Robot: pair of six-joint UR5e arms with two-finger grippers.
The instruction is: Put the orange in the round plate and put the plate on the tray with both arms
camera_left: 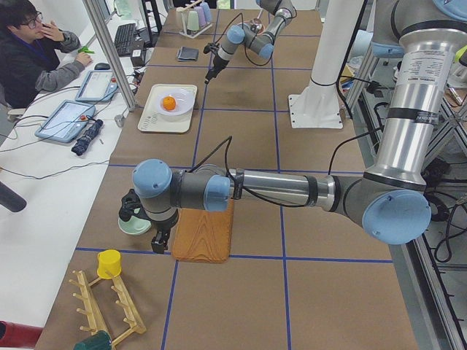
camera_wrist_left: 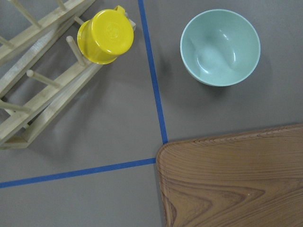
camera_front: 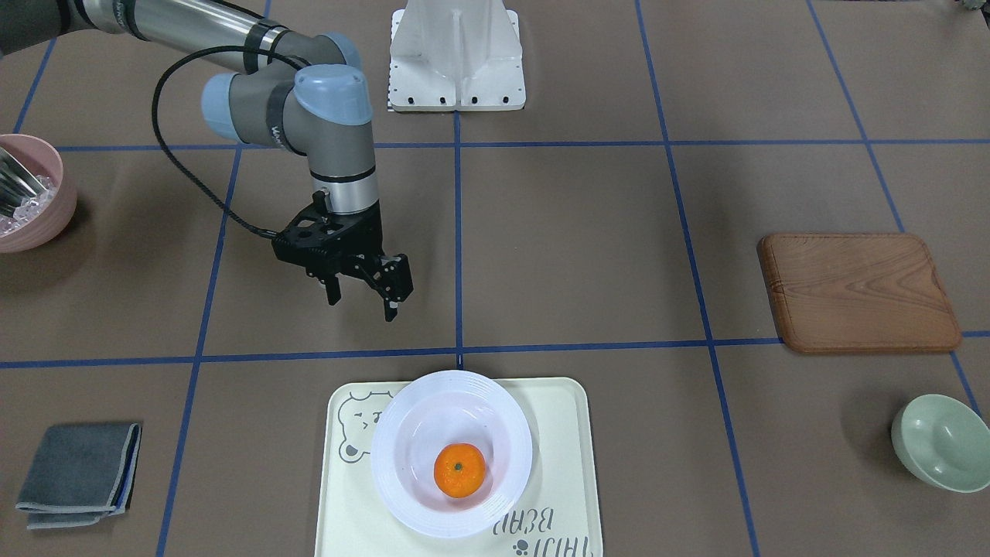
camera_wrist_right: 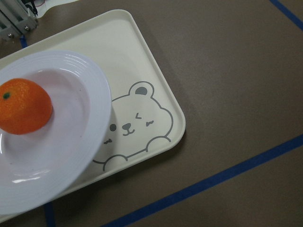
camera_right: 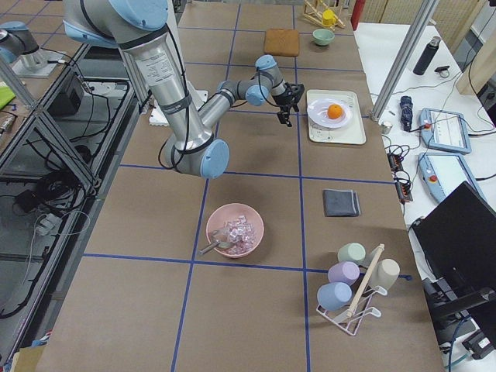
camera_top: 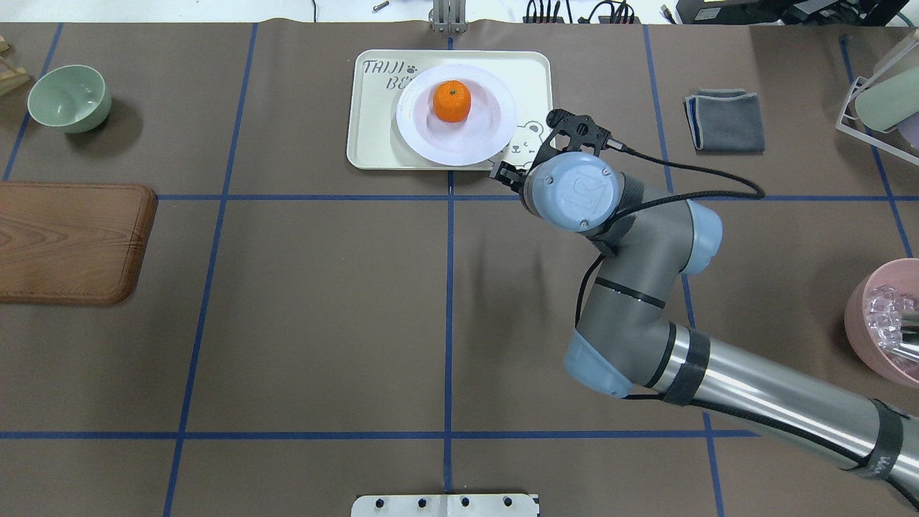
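Note:
The orange (camera_front: 459,469) lies in the sunken centre of the white round plate (camera_front: 396,433), and the plate rests on the cream bear tray (camera_front: 558,433) at the table's operator side. My right gripper (camera_front: 362,308) hangs open and empty above the table, beside the tray's bear corner (camera_wrist_right: 137,118) and clear of the plate rim (camera_wrist_right: 94,94). My left gripper (camera_left: 149,233) is far off, high above the table by the green bowl; it is open.
A wooden board (camera_front: 858,294) and mint-green bowl (camera_front: 940,441) sit under my left arm's side. A pink bowl (camera_front: 31,193) of ice and a folded grey cloth (camera_front: 77,472) are on the right arm's side. A wooden rack with a yellow cup (camera_wrist_left: 105,35) stands near the left wrist.

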